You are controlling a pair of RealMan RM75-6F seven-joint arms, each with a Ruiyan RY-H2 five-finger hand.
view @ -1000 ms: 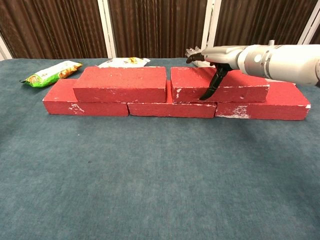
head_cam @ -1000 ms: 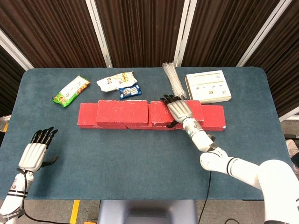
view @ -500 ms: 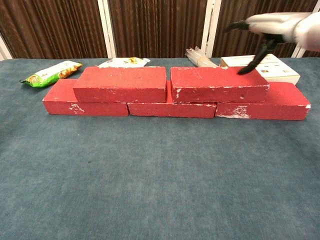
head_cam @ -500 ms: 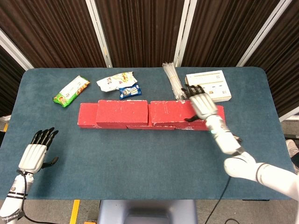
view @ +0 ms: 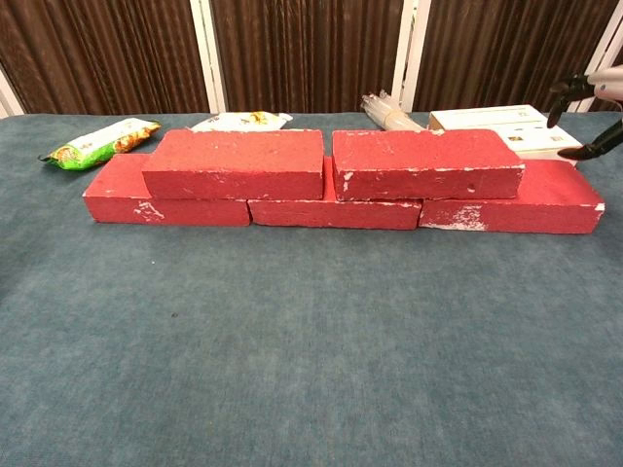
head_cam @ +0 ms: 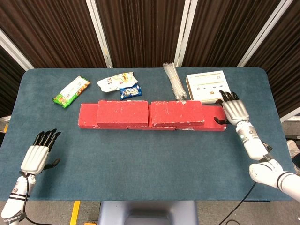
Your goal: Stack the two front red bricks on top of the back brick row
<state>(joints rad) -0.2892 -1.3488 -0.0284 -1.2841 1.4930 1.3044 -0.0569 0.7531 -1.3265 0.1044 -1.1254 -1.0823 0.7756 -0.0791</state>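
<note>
A: Count? Five red bricks: three in the bottom row (view: 336, 213), two on top, the left upper brick (view: 234, 163) and the right upper brick (view: 424, 163), each bridging a seam below. Mid-frame in both views.

B: Looks? Rough red blocks, white scuffs on corners and front faces. Top pair nearly touching, thin gap between them.

A: Other stuff: one green snack packet (head_cam: 71, 92) upper left, two white-and-blue wrappers (head_cam: 120, 84) behind the row, one bundle of clear straws (head_cam: 174, 80), one white flat box (head_cam: 209, 86) upper right.

B: Hands? Right hand (head_cam: 233, 111) at the row's right end, fingers partly curled, holding nothing, thumb near the bottom brick; contact unclear. Left hand (head_cam: 37, 154) lower left, fingers straight and apart, empty, well apart from the bricks.

A: Room: wide bare blue tabletop (head_cam: 140, 164) in front of the row.
</note>
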